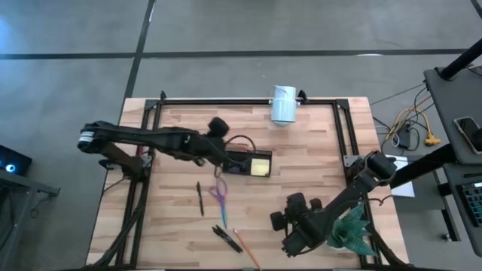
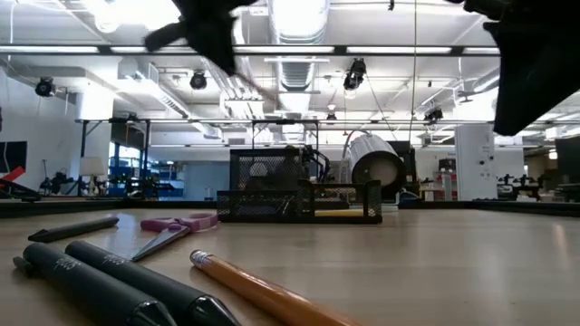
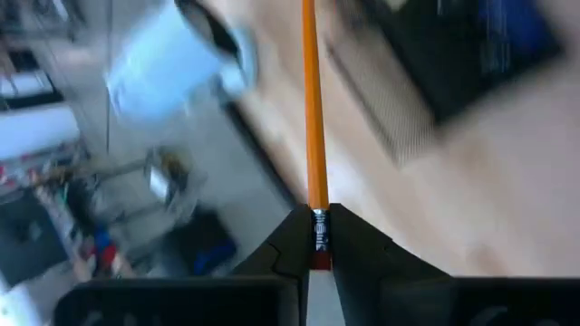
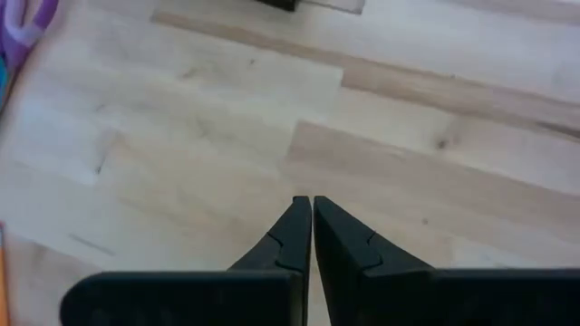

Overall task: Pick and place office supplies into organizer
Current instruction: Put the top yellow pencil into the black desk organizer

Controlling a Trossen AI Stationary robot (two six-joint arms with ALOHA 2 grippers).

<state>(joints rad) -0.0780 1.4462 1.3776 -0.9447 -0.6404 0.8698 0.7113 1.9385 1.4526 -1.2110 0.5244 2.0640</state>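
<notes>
My left gripper (image 1: 220,150) hangs above the table beside the black organizer (image 1: 245,162), shut on an orange pencil (image 3: 313,109). In the low view the pencil (image 2: 256,88) slants down from that gripper toward the organizer (image 2: 299,195). A yellow sticky-note pad (image 1: 260,166) lies in the organizer. On the table lie purple-handled scissors (image 1: 218,193), a black pen (image 1: 200,199), two black markers (image 1: 226,238) and a second orange pencil (image 1: 245,246). My right gripper (image 4: 311,206) is shut over bare wood near the table's near right (image 1: 280,221). My left gripper pinches the orange pencil between its two fingers at the eraser end, on the metal ferrule (image 3: 317,237). The shaft runs straight out beyond the fingertips, in line with the fingers. The pencil is lifted clear of the table and tilts downward toward the organizer.
A white cylinder (image 1: 284,104) lies at the far edge. A green spiky plant (image 1: 352,229) stands at the near right corner, beside the right arm. Black frame rails (image 1: 343,132) border the table's left, far and right sides. Bare wood lies between organizer and right gripper.
</notes>
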